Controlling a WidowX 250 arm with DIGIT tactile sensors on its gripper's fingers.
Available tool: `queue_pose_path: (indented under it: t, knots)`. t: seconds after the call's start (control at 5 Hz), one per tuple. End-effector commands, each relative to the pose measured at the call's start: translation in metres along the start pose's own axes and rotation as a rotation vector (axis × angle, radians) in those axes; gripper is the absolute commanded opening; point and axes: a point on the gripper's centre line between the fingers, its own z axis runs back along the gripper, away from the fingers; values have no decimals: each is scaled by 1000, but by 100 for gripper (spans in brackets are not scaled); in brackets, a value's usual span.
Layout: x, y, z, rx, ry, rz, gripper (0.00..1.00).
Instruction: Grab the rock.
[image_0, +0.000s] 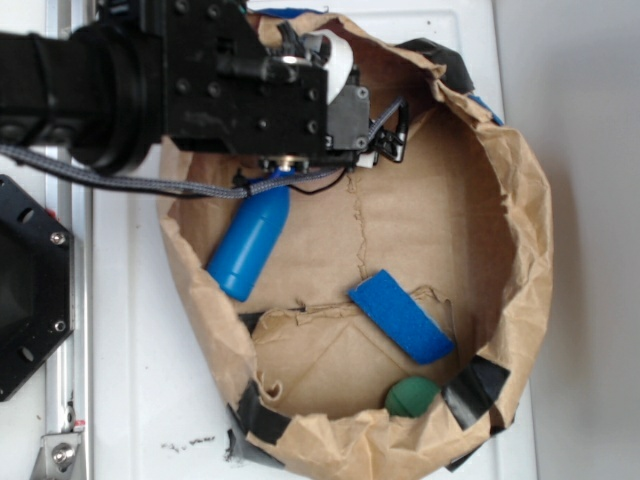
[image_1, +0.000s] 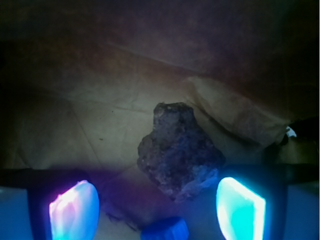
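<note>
Status: approach done, grasp not made.
Gripper (image_1: 157, 210): jaws apart, nothing between the pads (image_1: 74, 210), low inside the paper bag (image_0: 520, 250).
Rock (image_1: 177, 152): on the bag floor, just ahead of the jaws, centred on the gap, its near edge reaching between the tips; untouched.
Bottle (image_0: 250, 243): cap just behind the jaws.
Left, by my judgement: advance a little, close, lift.
</note>
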Motion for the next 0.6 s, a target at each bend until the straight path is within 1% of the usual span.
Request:
queue_pose_path:
  t: [0.0,0.2,0.4]
  knots:
    - [9,11,8,34,5,90,100]
    - [0,45,3,76,11,112,100]
    - [-6,65,3,104,42,114,100]
